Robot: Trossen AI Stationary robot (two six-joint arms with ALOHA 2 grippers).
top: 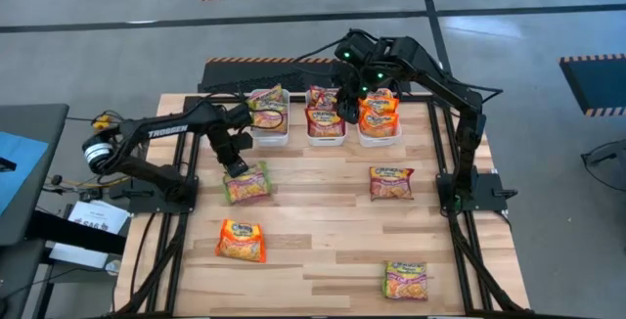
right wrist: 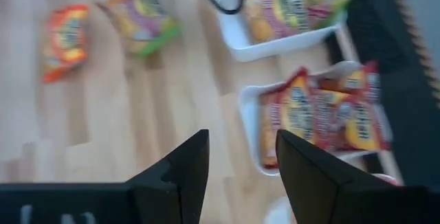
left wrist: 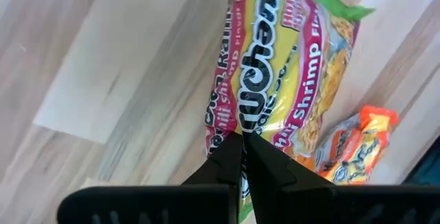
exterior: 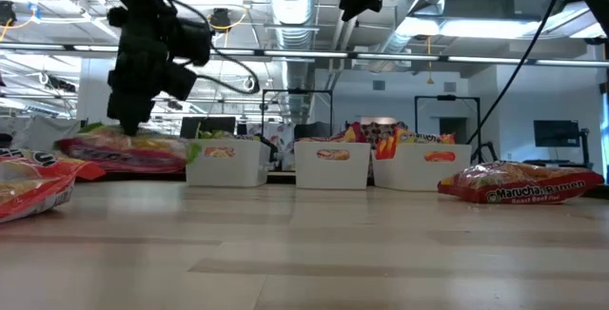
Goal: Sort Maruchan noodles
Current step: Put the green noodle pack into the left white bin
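The pale wooden plank surface (top: 323, 231) sits on a grey floor marked with dark mats edged in orange-and-black stripes. The low view alone shows the room behind: a long hall with silver ceiling ducts, strip lights and desks with dark monitors.

Along the surface's far edge stand three white plastic bins in a row. The left white bin (top: 271, 123) holds green-trimmed Maruchan packets, the middle white bin (top: 326, 128) maroon-trimmed ones, and the right white bin (top: 380, 123) orange ones. From the low view their contents only peek above the rims; the right wrist view looks down into two of them and shows the packets lying overlapped.

Four glossy rectangular packets lie loose on the surface. The green-trimmed shrimp packet (top: 246, 183) lies in front of the left bin, with the left gripper (top: 236, 169) down on its far edge; the left wrist view shows its fingers (left wrist: 227, 165) pressed together, pinching the packet's edge. The orange packet (top: 241, 241) lies nearer the front on the left, the maroon-trimmed beef packet (top: 391, 183) on the right, and a second green-and-pink packet (top: 406, 281) near the front right corner.

The right gripper (top: 344, 99) hangs above the middle bin, its fingers (right wrist: 180, 165) apart and holding nothing.
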